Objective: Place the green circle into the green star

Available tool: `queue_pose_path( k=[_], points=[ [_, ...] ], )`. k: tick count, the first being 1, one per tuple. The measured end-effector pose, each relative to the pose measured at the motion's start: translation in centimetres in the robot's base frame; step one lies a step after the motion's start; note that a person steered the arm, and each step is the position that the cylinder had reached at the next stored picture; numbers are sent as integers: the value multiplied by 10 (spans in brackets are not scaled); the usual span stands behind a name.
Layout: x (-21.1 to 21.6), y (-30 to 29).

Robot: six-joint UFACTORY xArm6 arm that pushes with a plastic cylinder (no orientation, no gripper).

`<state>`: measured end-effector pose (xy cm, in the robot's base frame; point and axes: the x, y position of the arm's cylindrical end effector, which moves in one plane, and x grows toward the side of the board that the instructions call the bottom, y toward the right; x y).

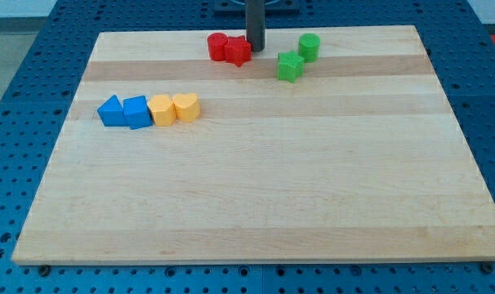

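- My tip [255, 47] sits at the view's top centre of the desk [256, 196], touching or just beside the right edge of the red star [238, 52]; contact not clear.
- No pincer on this rig, just a straight dark rod, so no open or closed state to tell.
- Landmark: green star [290, 66]. It lies to the view's right of my tip and slightly lower, apart from it.
- Green circle [309, 46]: just up and to the right of the green star, very near it; whether they touch I cannot tell. It is a round upright cylinder, so no long axis or pointing direction shows.
- Green star: one point roughly toward the far edge of the desk.
- Red pair: red star plus a second red block [217, 45], shape unclear, touching it on its left; both to the left of the green star.
- Far down-left of the green star, a row of four touching: blue triangle [111, 111], blue block [137, 112], yellow block [161, 109], yellow heart [186, 106].
- Count: two green, two red, two blue, two yellow; eight blocks.
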<state>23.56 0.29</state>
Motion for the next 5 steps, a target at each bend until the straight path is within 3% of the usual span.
queue_pose_path(
  k=[3,5],
  points=[
    [-18,94],
    [-17,109]
  ],
)
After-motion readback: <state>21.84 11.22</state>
